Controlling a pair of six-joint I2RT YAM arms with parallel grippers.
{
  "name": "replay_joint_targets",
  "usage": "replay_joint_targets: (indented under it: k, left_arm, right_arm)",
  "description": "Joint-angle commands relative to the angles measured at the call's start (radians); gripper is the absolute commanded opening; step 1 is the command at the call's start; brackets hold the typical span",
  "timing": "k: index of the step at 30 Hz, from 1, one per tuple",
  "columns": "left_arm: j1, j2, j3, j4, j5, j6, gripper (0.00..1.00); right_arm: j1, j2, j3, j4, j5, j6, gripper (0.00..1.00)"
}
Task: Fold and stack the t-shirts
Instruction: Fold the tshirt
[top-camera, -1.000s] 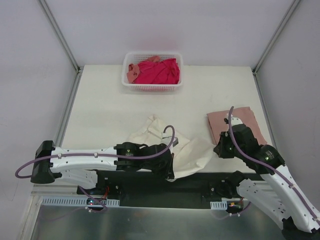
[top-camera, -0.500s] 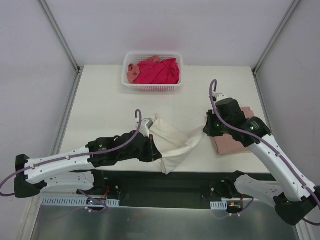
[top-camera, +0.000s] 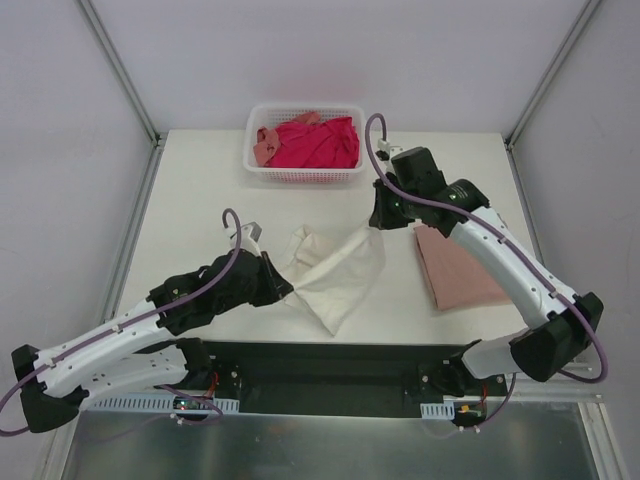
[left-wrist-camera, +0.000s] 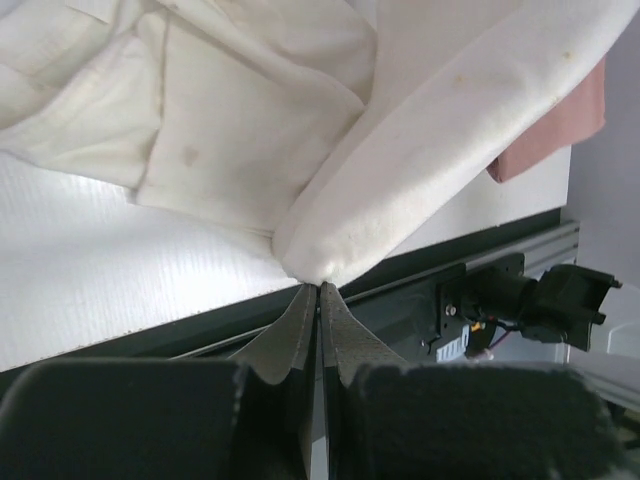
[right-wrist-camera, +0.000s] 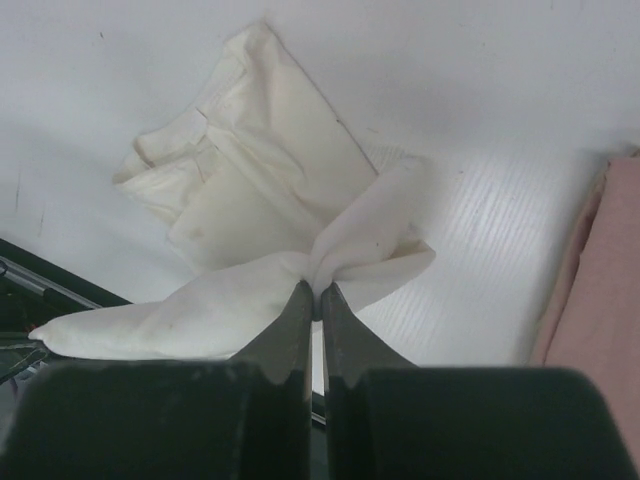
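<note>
A cream t-shirt (top-camera: 335, 275) hangs stretched between both grippers above the table's front middle. My left gripper (top-camera: 283, 287) is shut on its near-left edge (left-wrist-camera: 320, 262). My right gripper (top-camera: 378, 222) is shut on a bunched far-right edge (right-wrist-camera: 322, 270). The cloth sags into a point toward the front edge. A dusty pink t-shirt (top-camera: 458, 265) lies folded flat on the table at the right; its edge shows in the right wrist view (right-wrist-camera: 600, 290). Magenta-red (top-camera: 320, 143) and salmon (top-camera: 265, 145) t-shirts lie crumpled in the basket.
A white lattice basket (top-camera: 305, 172) stands at the back middle of the white table (top-camera: 200, 220). Metal frame posts rise at the table's back corners. A black rail (top-camera: 330, 360) with the arm bases runs along the near edge.
Both grippers have carried the cream t-shirt up and away from the front edge. The right arm swung far back over the pink shirt; the left arm moved left and back, pulling the cloth taut.
</note>
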Motion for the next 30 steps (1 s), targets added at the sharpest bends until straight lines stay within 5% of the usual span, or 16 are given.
replay_joint_targets:
  k: [1,30]
  left_arm:
    - [0.057,-0.040,0.012,-0.082,-0.065,-0.007,0.00]
    - [0.522,0.265,-0.049,-0.148,-0.068,-0.004,0.00]
  right_arm:
    - [-0.004,0.073,0.115,0.068,-0.074,-0.034,0.01]
    - [0.041,0.700,0.487,0.220,-0.190,-0.045,0.02]
